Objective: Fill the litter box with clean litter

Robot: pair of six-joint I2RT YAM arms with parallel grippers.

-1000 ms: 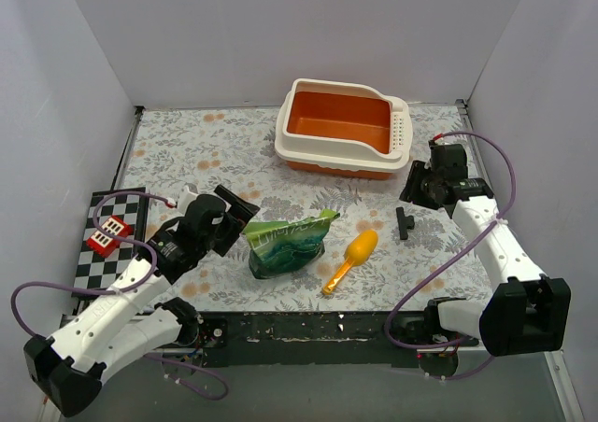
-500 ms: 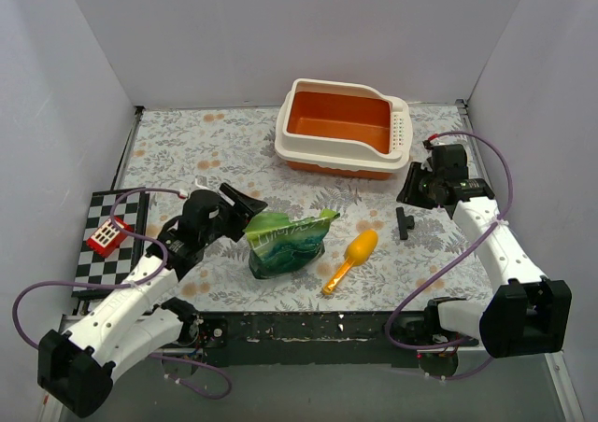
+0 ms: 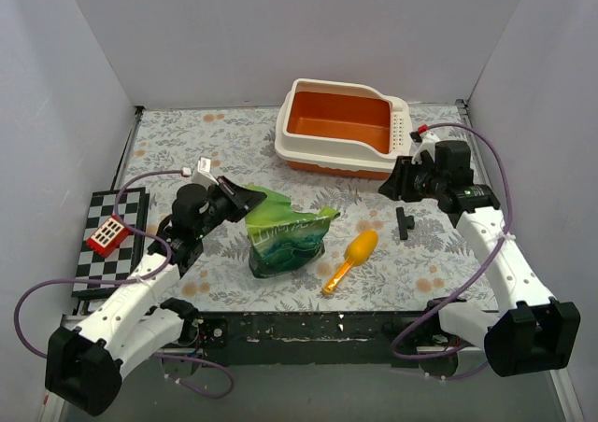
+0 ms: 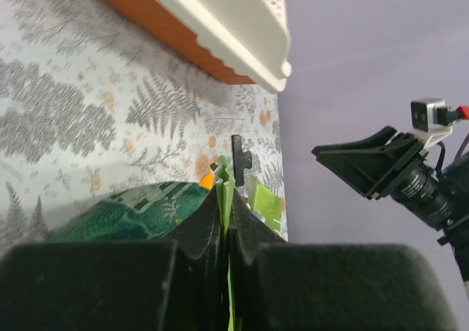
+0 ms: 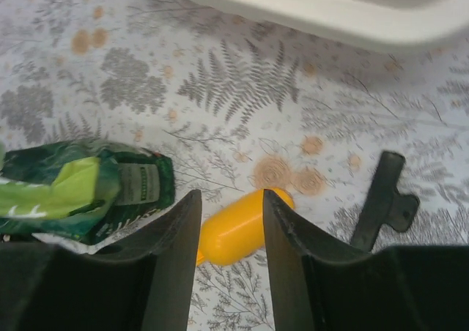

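Fern-print tabletop [image 3: 187, 151] | litter box [image 3: 327, 154] upper centre, orange floor bare, no clean litter in view | green bag [image 3: 285, 240] centre, top edge clenched in left pincer [image 4: 228, 203]; judgement: lift slowly, keep mouth upward | right pincer [image 5: 231, 206] released, empty, above yellow scoop [image 3: 351, 259]

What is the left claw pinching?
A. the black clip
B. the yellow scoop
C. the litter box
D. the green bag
D: the left claw is shut on the crinkly top edge of the green bag, as the left wrist view shows.
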